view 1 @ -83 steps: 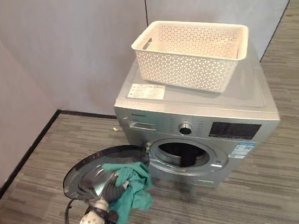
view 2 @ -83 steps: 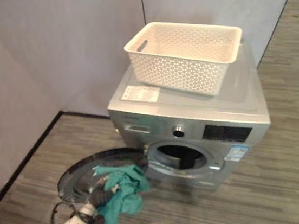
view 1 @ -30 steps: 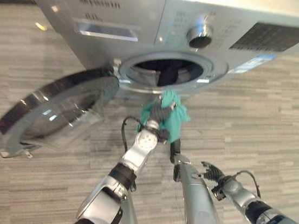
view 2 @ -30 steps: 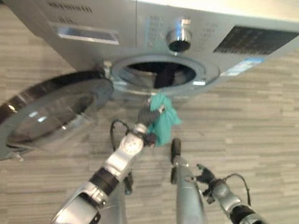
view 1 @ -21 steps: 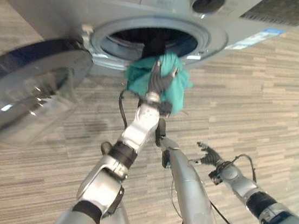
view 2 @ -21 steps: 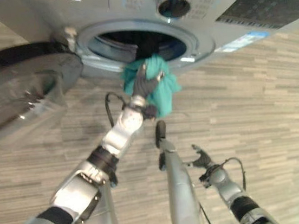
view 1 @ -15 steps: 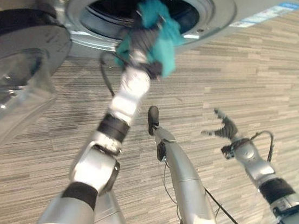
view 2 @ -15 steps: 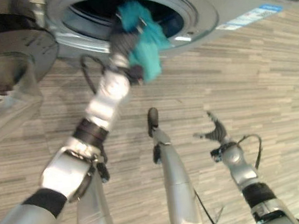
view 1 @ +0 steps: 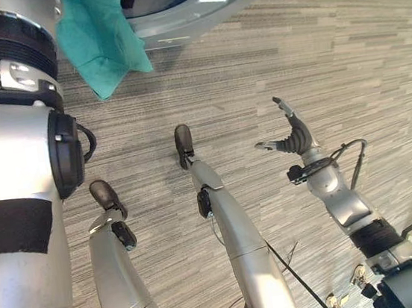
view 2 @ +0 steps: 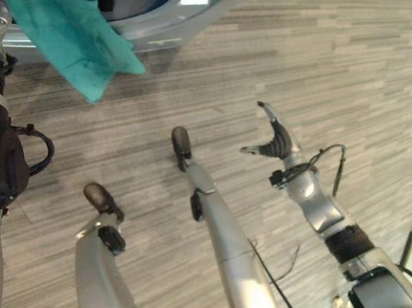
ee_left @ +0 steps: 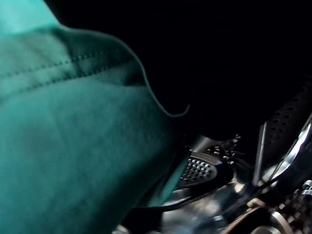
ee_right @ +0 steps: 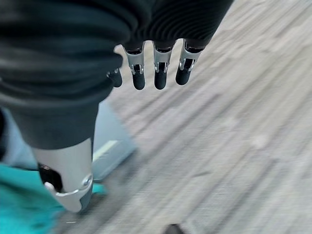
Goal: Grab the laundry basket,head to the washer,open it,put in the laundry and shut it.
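**Loading the drum: the cloth is half in**

The step in hand is putting the laundry in. The crumpled teal-green cotton cloth point(view 1: 98, 43) hangs from the lower lip of the silver front-loading washer's round door opening point(view 1: 196, 9), its upper part up at the dark mouth and its loose tail drooping outside over the grey wood-plank floor point(view 1: 343, 47). The left arm reaches up towards that opening; in the left wrist view the cloth fills the foreground against the dark interior, and a dark dimpled fingertip point(ee_left: 197, 170) shows beside it (whether the left hand is clamped on the fabric or has let go, I cannot tell).

The right hand point(view 1: 292, 137) hovers well apart over the bare floor, fingers straight and spread, holding nothing; its own wrist view shows the fingertips point(ee_right: 158, 78) extended in a row.

Next, as I judge it, the trailing tail must be pushed fully past the rim, lest the door trap it when shut.
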Controlling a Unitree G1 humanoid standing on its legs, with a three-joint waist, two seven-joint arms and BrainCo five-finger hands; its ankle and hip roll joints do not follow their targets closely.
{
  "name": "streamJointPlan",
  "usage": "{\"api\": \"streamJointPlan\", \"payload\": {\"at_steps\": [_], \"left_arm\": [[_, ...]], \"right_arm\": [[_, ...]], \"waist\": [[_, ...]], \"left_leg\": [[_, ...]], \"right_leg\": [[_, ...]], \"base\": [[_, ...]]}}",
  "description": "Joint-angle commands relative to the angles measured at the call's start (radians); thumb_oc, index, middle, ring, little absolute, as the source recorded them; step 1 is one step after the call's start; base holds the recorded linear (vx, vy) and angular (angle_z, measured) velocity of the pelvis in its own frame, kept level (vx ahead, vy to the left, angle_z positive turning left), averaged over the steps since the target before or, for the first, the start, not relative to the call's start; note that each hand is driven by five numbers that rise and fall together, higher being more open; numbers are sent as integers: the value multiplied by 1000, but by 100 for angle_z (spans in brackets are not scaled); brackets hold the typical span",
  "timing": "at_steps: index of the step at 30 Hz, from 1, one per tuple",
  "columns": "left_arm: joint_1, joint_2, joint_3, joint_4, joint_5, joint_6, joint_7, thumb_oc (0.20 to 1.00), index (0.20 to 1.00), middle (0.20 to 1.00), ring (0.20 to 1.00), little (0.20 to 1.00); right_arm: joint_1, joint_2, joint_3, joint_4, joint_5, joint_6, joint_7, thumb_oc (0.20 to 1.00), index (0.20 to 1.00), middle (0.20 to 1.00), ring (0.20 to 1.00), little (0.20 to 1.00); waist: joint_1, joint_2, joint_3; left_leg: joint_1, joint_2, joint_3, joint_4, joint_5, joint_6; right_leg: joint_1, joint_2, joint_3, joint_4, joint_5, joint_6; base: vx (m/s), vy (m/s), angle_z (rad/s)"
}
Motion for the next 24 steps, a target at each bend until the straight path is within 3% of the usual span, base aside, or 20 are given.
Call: {"api": "streamJointPlan", "payload": {"at_steps": [1, 3, 4, 5, 7, 8, 9, 10, 13, 14, 15, 17, 18, 19, 20, 22, 24], "left_arm": [[-168, 28, -87, -507, 13, -311, -32, 200, 200, 200, 200, 200], [-161, 12, -83, -625, 27, -358, -11, 200, 200, 200, 200, 200], [-127, -17, -88, -797, 153, -398, 73, 200, 200, 200, 200, 200], [-128, 0, -100, -855, 198, -402, 71, 200, 200, 200, 200, 200], [-91, -27, -111, -952, 338, -367, 103, 200, 200, 200, 200, 200], [-87, -29, -110, -958, 345, -364, 109, 200, 200, 200, 200, 200], [-50, -57, -140, -969, 379, -336, 70, 200, 200, 200, 200, 200], [2, -92, -130, -998, 344, -345, 36, 200, 200, 200, 200, 200], [166, -259, -73, -868, 131, -346, 12, 200, 200, 200, 200, 200], [200, -283, -85, -783, 88, -307, -7, 329, 329, 329, 329, 329], [211, -288, -109, -684, 92, -251, -29, 1000, 1000, 1000, 1000, 1000], [200, -216, -214, -339, 281, -6, -138, 1000, 1000, 1000, 1000, 1000], [161, -147, -342, -178, 492, 120, -243, 1000, 1000, 1000, 1000, 1000], [126, -108, -405, -103, 589, 146, -257, 1000, 1000, 1000, 1000, 1000], [118, -108, -408, -94, 593, 145, -260, 1000, 1000, 1000, 1000, 1000], [-13, -72, -596, 56, 959, 230, -277, 1000, 1000, 1000, 1000, 1000], [-36, -84, -620, 57, 1014, 236, -280, 1000, 1000, 1000, 1000, 1000]], "right_arm": [[197, -110, -54, -17, -4, 11, -29, 1000, 1000, 1000, 1000, 1000], [231, -114, -73, -27, -20, 21, -26, 1000, 1000, 1000, 1000, 1000], [298, -138, -109, -49, -48, 38, -19, 1000, 1000, 1000, 1000, 1000], [321, -143, -118, -56, -58, 35, -14, 1000, 1000, 1000, 1000, 1000], [365, -162, -118, -66, -82, 35, 11, 1000, 1000, 1000, 1000, 1000], [367, -161, -118, -67, -83, 35, 11, 1000, 1000, 1000, 1000, 1000], [372, -179, -114, -71, -90, 32, 27, 1000, 1000, 1000, 1000, 1000], [376, -172, -107, -72, -95, 33, 30, 1000, 1000, 1000, 1000, 1000], [322, -129, -64, -42, -82, 52, -8, 1000, 1000, 1000, 1000, 1000], [305, -106, -45, -32, -66, 47, -18, 1000, 1000, 1000, 1000, 1000], [291, -90, -28, -12, -51, 39, -25, 1000, 1000, 1000, 1000, 1000], [243, -86, -13, 19, -32, 13, -22, 1000, 1000, 1000, 1000, 1000], [220, -102, -23, 34, -26, 10, -11, 1000, 1000, 1000, 1000, 1000], [201, -111, -30, 40, -27, 9, -9, 1000, 1000, 1000, 1000, 1000], [196, -108, -30, 41, -27, 9, -9, 1000, 1000, 1000, 1000, 1000], [156, -141, -34, 38, -21, -9, 5, 1000, 1000, 1000, 1000, 1000], [148, -146, -33, 35, -21, -9, 6, 1000, 1000, 1000, 1000, 1000]], "waist": [[-9, 89, -118], [-7, 90, -115], [7, 96, -116], [6, 96, -114], [8, 92, -112], [9, 91, -113], [3, 86, -107], [-3, 78, -105], [-11, 71, -99], [-14, 70, -100], [-18, 67, -104], [-22, 70, -109], [-25, 80, -111], [-26, 82, -111], [-27, 79, -107], [-19, 93, -105], [-18, 91, -102]], "left_leg": [[184, 99, -62, -30, -128, -27], [186, 102, -65, -37, -123, -30], [195, 111, -71, -52, -115, -36], [199, 115, -72, -55, -113, -38], [214, 128, -72, -71, -110, -48], [216, 128, -71, -72, -110, -48], [222, 137, -74, -82, -105, -55], [226, 139, -75, -90, -100, -63], [235, 135, -83, -121, -86, -72], [240, 132, -84, -134, -77, -75], [244, 129, -87, -144, -68, -78], [257, 126, -84, -167, -53, -84], [264, 126, -79, -179, -47, -87], [267, 123, -76, -184, -40, -88], [268, 123, -75, -185, -40, -88], [279, 116, -72, -198, -35, -87], [282, 113, -72, -205, -35, -87]], "right_leg": [[-8, -13, 28, -20, -109, 111], [-8, -10, 23, -21, -112, 110], [-11, 0, 16, -17, -118, 105], [-14, 3, 15, -15, -119, 103], [-14, 12, 10, -10, -123, 97], [-14, 12, 10, -10, -123, 97], [-14, 15, 7, -12, -124, 96], [-11, 17, 3, -15, -125, 92], [5, 11, -6, -36, -126, 84], [13, 10, -9, -41, -124, 80], [21, 8, -12, -45, -123, 76], [36, 1, -16, -55, -124, 70], [42, -3, -15, -61, -121, 71], [44, -8, -15, -62, -117, 69], [44, -9, -14, -62, -117, 69], [45, -16, -18, -52, -122, 72], [45, -17, -20, -52, -125, 74]], "base": [[91, -97, 4], [83, -97, 15], [115, -132, 19], [101, -111, 17], [50, -43, 8], [42, -52, 7], [27, -54, 11], [29, -75, 16], [-14, -46, 45], [-48, -32, 56], [-41, -28, 15], [-24, 18, -28], [-22, 71, -5], [-13, 63, -4], [-1, 55, -18], [10, 46, -16], [6, 12, 14]]}}
